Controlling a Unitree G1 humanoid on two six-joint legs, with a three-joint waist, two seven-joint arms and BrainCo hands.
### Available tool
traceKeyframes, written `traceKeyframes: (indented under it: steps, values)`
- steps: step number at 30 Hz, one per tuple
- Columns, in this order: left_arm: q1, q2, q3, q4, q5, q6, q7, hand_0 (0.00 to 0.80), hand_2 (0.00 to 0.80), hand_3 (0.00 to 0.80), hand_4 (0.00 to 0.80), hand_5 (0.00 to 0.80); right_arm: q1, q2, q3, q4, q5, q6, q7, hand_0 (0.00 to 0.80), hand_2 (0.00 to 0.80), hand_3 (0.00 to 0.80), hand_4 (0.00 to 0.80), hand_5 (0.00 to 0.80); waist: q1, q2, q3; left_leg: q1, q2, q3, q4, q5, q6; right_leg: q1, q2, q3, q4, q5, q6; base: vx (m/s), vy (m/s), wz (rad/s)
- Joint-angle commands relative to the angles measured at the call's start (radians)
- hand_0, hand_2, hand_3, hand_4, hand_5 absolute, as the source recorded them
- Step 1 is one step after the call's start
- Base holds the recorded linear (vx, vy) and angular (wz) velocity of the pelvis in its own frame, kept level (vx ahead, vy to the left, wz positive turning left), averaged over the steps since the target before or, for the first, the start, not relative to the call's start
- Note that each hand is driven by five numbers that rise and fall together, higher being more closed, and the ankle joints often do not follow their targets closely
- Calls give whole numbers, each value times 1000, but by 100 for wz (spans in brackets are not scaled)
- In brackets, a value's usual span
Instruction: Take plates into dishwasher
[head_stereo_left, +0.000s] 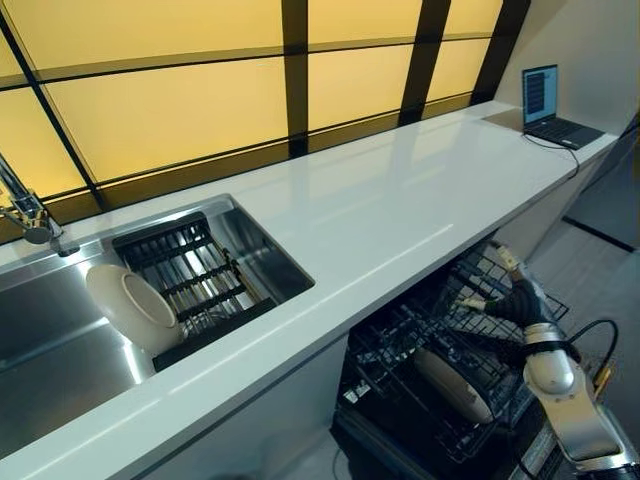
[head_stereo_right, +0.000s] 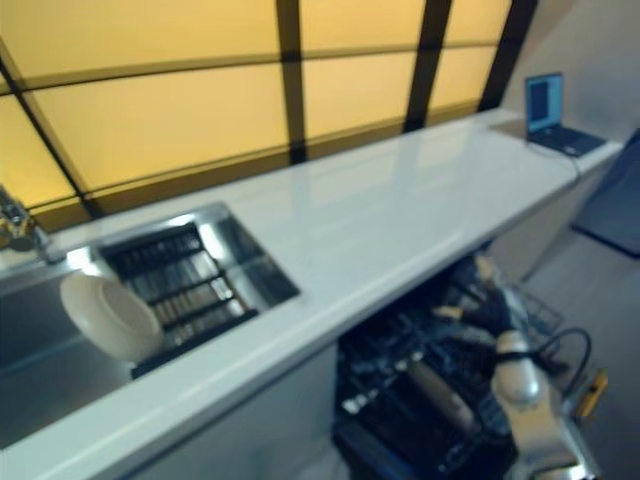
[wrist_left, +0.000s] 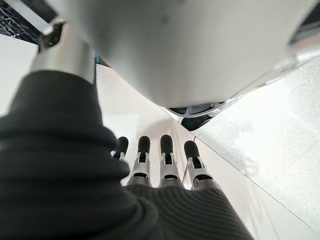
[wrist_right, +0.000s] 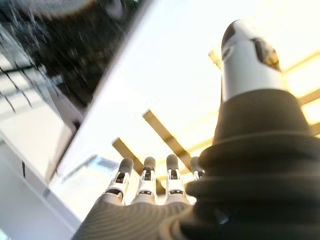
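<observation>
Right hand (head_stereo_left: 497, 300) open over dishwasher rack (head_stereo_left: 440, 370); left hand (wrist_left: 160, 165) open.

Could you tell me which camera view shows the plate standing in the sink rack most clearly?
The left eye view: the cream plate leans on edge against the dark rack in the sink, with its rim clear. The right eye view shows the same plate, softer. Neither wrist view shows it.
</observation>
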Motion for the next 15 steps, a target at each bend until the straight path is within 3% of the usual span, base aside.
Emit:
traceKeyframes:
  steps: [1,5,11,15]
  values:
    - [-32,21,9,48,28,-27,15,0,0,0,0,0,-57,-85,-81,-101,71,-66,-45,0,0,0,0,0,-16,2,-30,-84,33,14,14,-12,0,-15,17,29,72,-64,-50,-35,-4,-3]
    - [-40,27,17,72,19,-30,15,0,0,0,0,0,-63,-117,-131,-129,109,-84,-63,0,0,0,0,0,-30,-4,-40,-80,35,23,13,-15,-1,-16,19,40,66,-62,-50,-16,10,-7]
    - [-42,27,20,90,10,-24,17,0,0,0,0,0,-89,-174,-186,-165,97,-180,-62,0,0,0,0,0,-37,-13,-52,-70,30,28,21,-24,1,-11,18,52,54,-55,-51,9,19,-3]
    - [-46,34,19,108,5,-20,13,0,0,0,0,0,-174,-253,-172,-178,161,-168,-14,0,0,0,0,0,-23,-28,-57,-79,16,11,53,-45,4,-6,14,53,44,-50,-52,51,45,0]
